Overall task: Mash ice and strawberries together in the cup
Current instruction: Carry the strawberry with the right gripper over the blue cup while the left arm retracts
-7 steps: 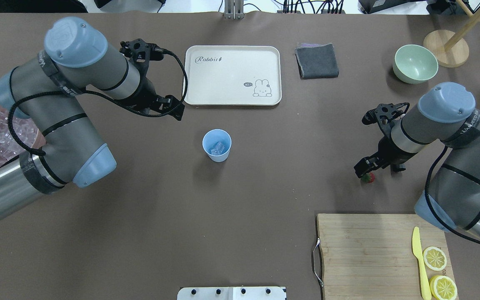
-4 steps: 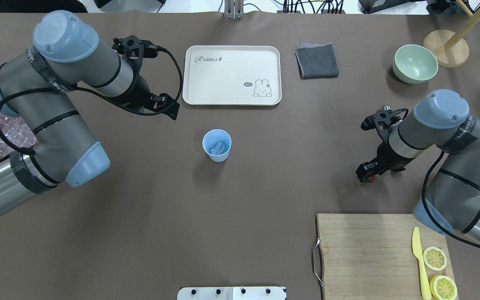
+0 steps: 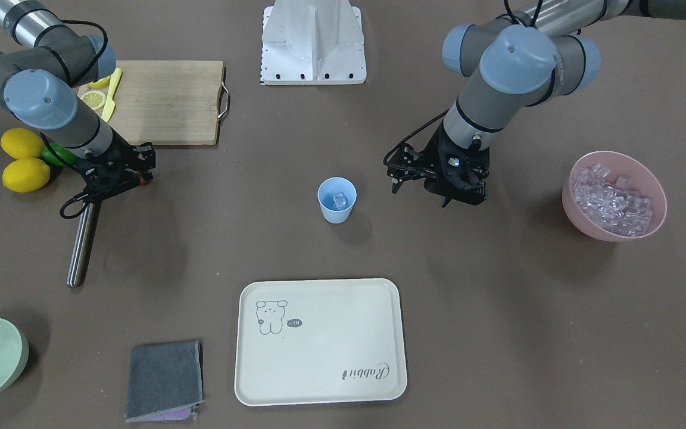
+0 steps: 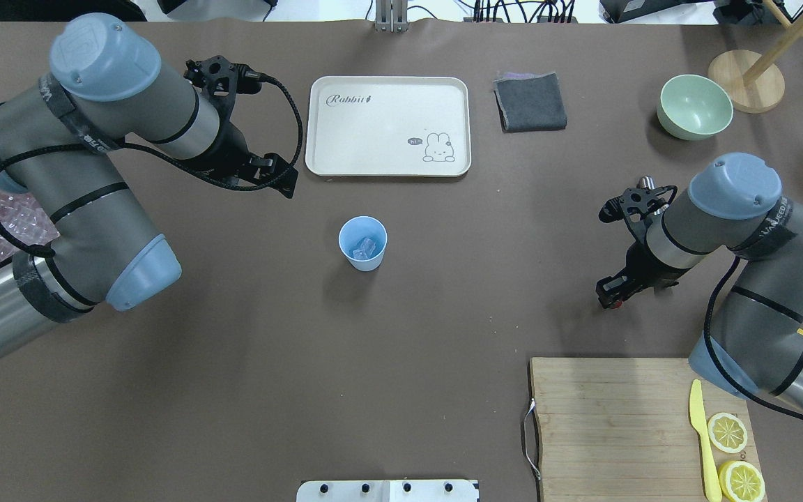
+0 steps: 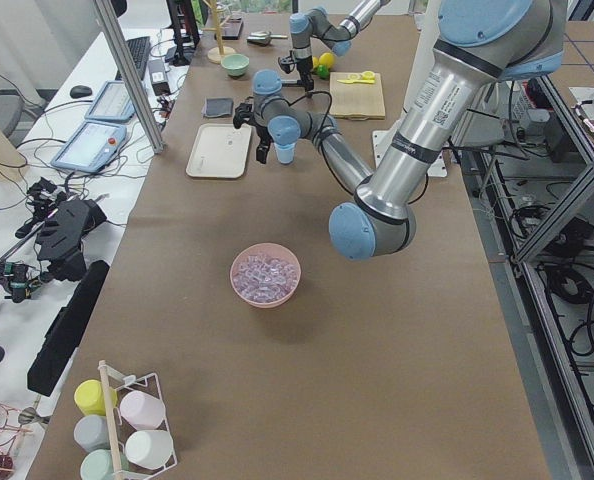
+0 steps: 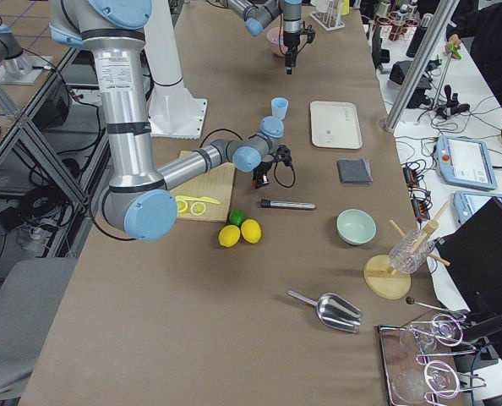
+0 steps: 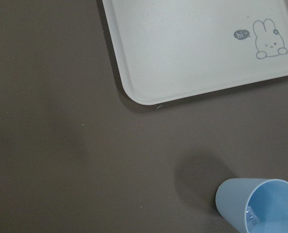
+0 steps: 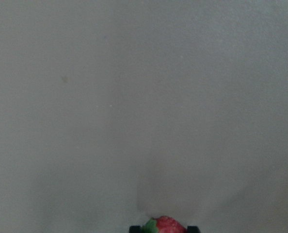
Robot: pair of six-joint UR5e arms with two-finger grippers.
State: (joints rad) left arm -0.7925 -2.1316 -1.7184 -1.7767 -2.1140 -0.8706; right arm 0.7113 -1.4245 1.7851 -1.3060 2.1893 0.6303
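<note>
Here, the right gripper is closed on the strawberry. In the right wrist view the red fruit, its green top to one side, sits between the jaws, which press it from both sides. The gripper is close to the brown table on the robot's right side, between the green bowl and the cutting board, and well apart from the cup.

The cup stands upright near the table's middle, on the robot's side of the cream tray and not touching it. A few pieces of ice lie at its bottom. More ice fills the pink bowl at the robot's far left.

The left gripper hangs above the table beside the tray's near corner, near the cup but not over it. Whether its jaws are wide or narrow cannot be told; the left wrist view shows only the tray corner and part of the cup.

A metal rod lies on the table just beside the right gripper, with two lemons and a lime nearby. On the cutting board rest a yellow knife and two lemon slices. A grey cloth lies between the tray and the green bowl.
</note>
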